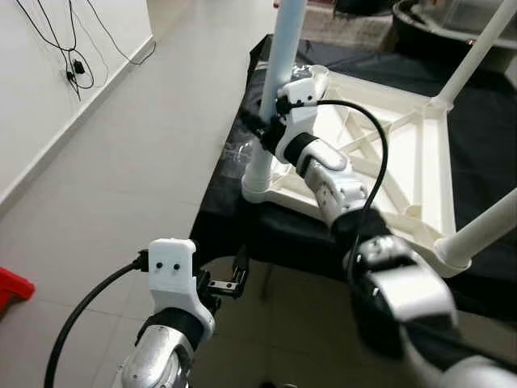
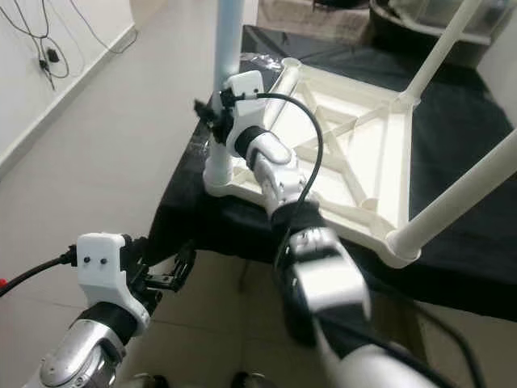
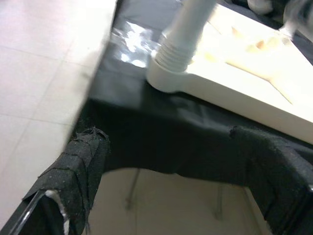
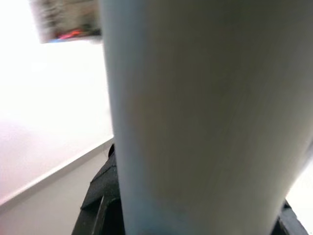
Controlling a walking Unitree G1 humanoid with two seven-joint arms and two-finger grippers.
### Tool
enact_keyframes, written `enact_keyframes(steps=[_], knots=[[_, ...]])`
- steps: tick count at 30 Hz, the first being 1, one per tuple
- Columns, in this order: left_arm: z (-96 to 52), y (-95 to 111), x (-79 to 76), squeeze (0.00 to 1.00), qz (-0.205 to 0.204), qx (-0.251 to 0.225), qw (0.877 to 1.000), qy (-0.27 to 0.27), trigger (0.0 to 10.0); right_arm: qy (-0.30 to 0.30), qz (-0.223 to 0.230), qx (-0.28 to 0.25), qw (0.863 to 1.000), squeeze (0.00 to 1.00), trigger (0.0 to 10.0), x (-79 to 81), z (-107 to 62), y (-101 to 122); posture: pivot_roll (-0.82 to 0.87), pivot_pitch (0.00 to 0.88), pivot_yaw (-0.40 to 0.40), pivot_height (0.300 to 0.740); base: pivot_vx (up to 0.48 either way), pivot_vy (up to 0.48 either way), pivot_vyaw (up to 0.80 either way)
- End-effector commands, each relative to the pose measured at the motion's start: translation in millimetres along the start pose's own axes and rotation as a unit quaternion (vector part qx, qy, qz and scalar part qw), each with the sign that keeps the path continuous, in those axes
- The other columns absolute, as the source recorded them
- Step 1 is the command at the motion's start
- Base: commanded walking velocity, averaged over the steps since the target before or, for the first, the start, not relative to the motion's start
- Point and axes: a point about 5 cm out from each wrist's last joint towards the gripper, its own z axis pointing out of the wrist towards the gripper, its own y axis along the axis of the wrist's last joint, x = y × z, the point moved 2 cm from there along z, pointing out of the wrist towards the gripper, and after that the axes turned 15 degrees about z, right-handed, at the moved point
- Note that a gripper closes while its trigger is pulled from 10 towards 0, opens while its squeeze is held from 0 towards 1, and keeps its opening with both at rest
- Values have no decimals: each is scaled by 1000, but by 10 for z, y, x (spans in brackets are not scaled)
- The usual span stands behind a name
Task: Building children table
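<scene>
Right end effector (image 1: 260,133) grips the upright table leg (image 1: 279,73); left end effector (image 1: 230,284) wide open.

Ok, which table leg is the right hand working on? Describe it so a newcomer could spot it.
Find the white tabletop lying upside down on the black cloth. At its corner nearest the open floor stands a white leg, upright in its socket. Unlike the other legs, it has the right hand clamped around it.

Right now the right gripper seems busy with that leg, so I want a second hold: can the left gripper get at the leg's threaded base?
Probably yes. The left gripper hangs open above and in front of the black-covered table edge, with open air up to the threaded base of the table leg. The right gripper clamps higher up, leaving the base free.
</scene>
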Motion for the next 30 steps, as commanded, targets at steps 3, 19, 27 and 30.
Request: enact_keyframes(steps=[3, 19, 27, 30], knots=[[28, -50, 16, 0, 5, 7, 1000, 0, 10000, -181, -16, 38, 983, 0, 10000, -346, -292, -375, 63, 229, -114, 740, 0, 0, 0], [89, -23, 75, 0, 14, -3, 1000, 7, 10000, -435, -55, 35, 898, 0, 10000, -36, -474, -386, 76, 201, -111, 740, 0, 0, 0], [113, -25, 80, 0, 16, -5, 1000, 6, 10000, -475, 6, 45, 879, 0, 10000, -38, -475, -346, 83, 194, -111, 740, 0, 0, 0], [118, -36, 89, 0, 17, -4, 1000, 7, 10000, -428, 30, 28, 903, 0, 10000, 32, -381, -278, 83, 187, -109, 740, 0, 0, 0]])
